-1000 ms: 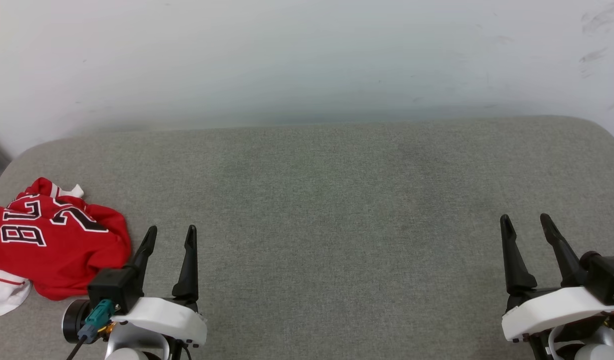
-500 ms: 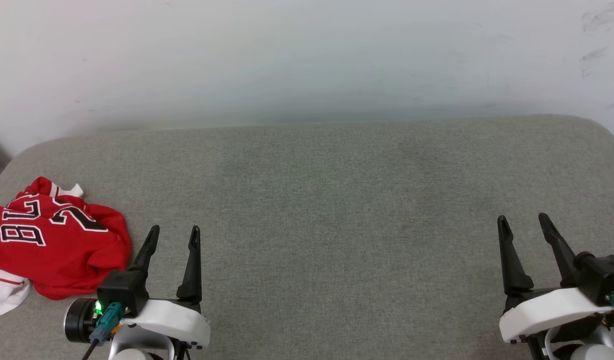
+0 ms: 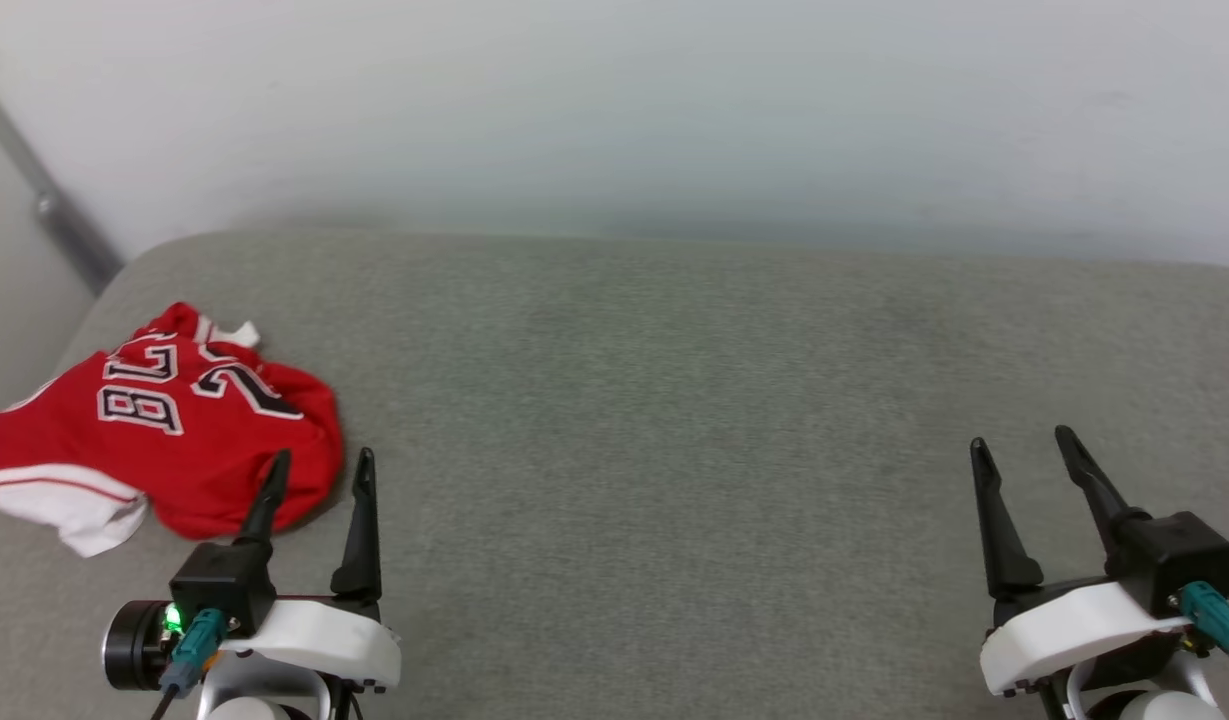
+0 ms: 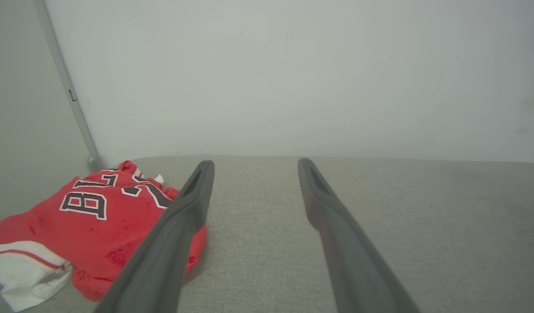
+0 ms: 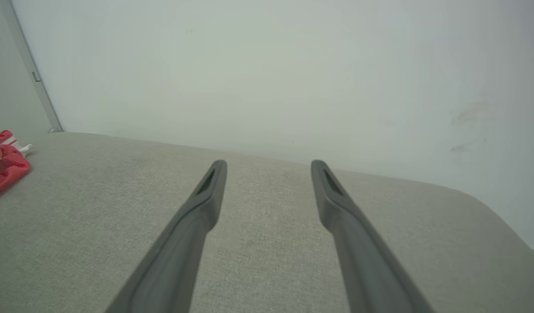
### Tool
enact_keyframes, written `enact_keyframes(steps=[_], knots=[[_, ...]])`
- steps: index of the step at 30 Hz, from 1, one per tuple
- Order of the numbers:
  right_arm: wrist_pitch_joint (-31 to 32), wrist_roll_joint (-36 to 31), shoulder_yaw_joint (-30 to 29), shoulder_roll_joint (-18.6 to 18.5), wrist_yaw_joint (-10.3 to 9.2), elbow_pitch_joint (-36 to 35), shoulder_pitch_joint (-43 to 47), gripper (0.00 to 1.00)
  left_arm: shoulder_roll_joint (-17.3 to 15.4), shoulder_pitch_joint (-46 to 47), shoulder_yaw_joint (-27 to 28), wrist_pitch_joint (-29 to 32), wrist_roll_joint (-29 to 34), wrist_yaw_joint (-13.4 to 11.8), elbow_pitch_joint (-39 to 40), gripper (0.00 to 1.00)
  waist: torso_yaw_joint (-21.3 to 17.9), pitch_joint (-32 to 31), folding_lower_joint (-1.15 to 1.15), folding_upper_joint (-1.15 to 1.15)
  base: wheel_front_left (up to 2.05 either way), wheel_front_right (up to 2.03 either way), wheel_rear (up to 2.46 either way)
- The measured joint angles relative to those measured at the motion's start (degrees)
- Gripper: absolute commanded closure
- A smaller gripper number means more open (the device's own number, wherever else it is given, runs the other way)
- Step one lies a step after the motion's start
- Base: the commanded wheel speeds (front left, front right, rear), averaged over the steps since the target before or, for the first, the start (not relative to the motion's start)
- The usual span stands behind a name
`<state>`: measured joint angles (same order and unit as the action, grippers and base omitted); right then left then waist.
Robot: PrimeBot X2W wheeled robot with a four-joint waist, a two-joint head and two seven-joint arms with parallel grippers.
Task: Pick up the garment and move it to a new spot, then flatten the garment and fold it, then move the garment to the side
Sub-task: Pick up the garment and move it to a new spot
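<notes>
The red shirt lies crumpled at the left end of the grey cushion, near the wall. Its black letters face up and a white sleeve is at its near edge. The left gripper is in the air short of the shirt, fingers spread and holding nothing. The right gripper is also spread and holding nothing, well apart from the shirt on the right side.

Red garment, crumpled, lettering up
</notes>
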<state>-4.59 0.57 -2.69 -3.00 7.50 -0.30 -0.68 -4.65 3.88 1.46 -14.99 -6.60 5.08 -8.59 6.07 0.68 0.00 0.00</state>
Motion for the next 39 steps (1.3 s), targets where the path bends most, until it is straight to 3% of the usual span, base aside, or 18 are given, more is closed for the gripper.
enact_keyframes(steps=[12, 28, 39], knots=[[0.09, 0.68, 5.12, 0.04, 0.0, 0.07, -0.55, 0.0, 0.49, -0.2, 4.05, -0.08, -0.64, -0.03, 0.29, 0.0, 10.77, 0.16, 0.0, 0.0, 0.0, 0.0, 0.0], [1.69, 1.58, 5.81, 0.07, 0.0, -1.88, -0.95, 0.0, 1.37, -1.94, 7.9, -0.08, -0.74, 0.26, 1.21, 0.0, 24.05, 0.57, 0.0, 0.0, 0.0, 0.0, 0.0], [2.93, 1.27, 5.82, 0.08, 0.0, -3.3, -3.64, 0.0, 1.4, 2.81, 8.93, -0.08, -3.12, 1.47, -0.23, 0.0, 22.13, 2.93, 0.0, 0.0, 0.0, 0.0, 0.0]])
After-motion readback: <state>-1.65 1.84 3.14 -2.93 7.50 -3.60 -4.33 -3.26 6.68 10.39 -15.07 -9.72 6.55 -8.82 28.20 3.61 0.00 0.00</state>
